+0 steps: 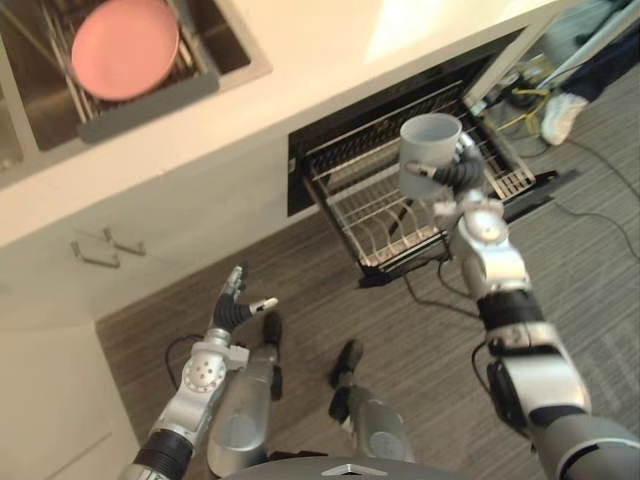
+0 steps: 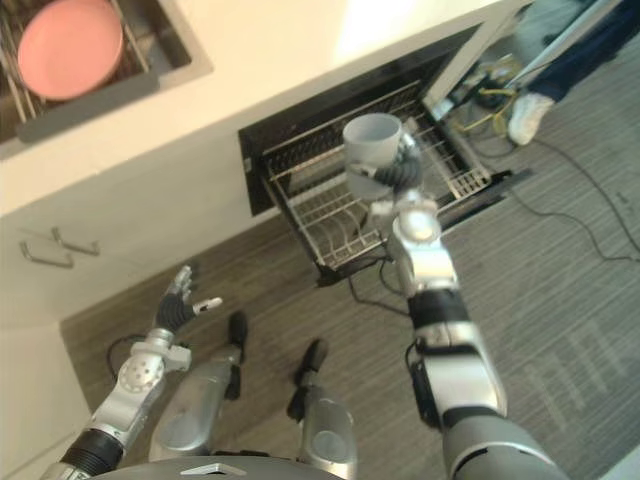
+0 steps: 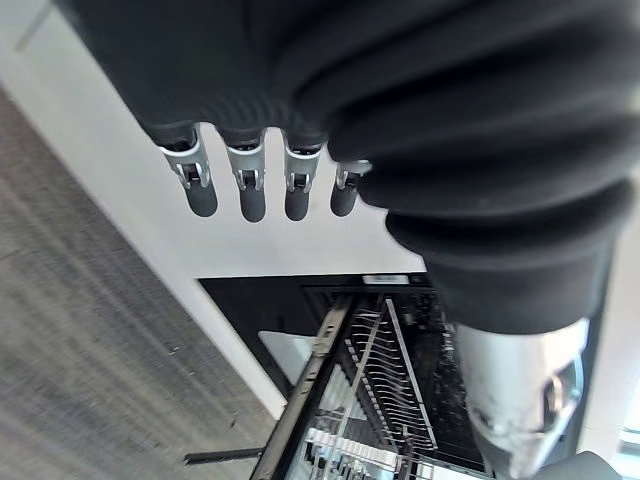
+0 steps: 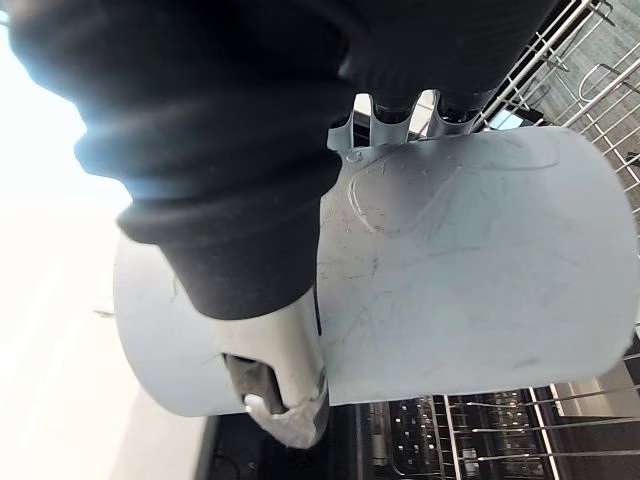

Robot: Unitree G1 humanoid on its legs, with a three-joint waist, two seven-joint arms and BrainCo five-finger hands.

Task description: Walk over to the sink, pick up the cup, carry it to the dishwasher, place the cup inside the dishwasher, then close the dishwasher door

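A pale grey-blue cup (image 1: 430, 150) is held upright in my right hand (image 1: 455, 178), whose fingers and thumb are curled round it above the pulled-out wire rack (image 1: 375, 215) of the open dishwasher. Close up, the cup (image 4: 470, 270) sits against the thumb, with the rack wires behind it. My left hand (image 1: 236, 305) hangs low over the floor, left of the dishwasher, fingers relaxed and holding nothing. The dishwasher door (image 1: 520, 190) lies folded down at the right.
A pink plate (image 1: 125, 45) rests in the sink's rack (image 1: 150, 100) at top left. White counter (image 1: 320, 60) runs above the dishwasher, cabinet handles (image 1: 95, 250) below it. A person's shoe (image 1: 562, 115) and cables lie beyond the door at upper right.
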